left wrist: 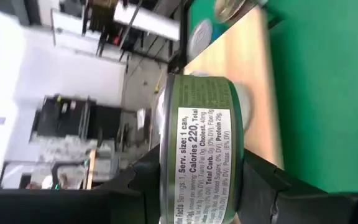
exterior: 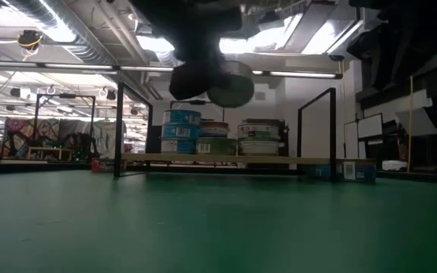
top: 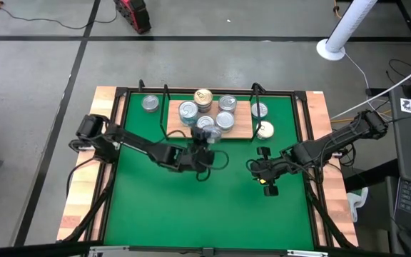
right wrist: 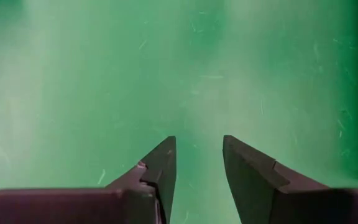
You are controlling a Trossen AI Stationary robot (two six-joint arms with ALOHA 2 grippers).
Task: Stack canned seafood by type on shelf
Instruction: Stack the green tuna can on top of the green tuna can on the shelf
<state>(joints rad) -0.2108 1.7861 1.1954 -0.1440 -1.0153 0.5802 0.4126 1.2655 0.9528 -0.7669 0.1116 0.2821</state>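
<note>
My left gripper hovers over the green mat just in front of the wooden shelf, shut on a green-labelled can. The low view shows that can tilted, well above the mat. On the shelf stand several cans on their bottoms, among them a gold-lidded stack and a silver-lidded can. One can sits on the mat left of the shelf, two more by the shelf's right end. My right gripper stands open over bare mat, nothing between its fingers. My left gripper pinches the can between its two fingers, one finger against one flat end and the other against the opposite end. The label side faces my wrist camera. The can is lifted clear of mat and shelf, turned on its edge.
Thin black wire posts rise at the shelf's sides. A black frame and wooden boards border the green mat. Open mat lies between both grippers and the near edge.
</note>
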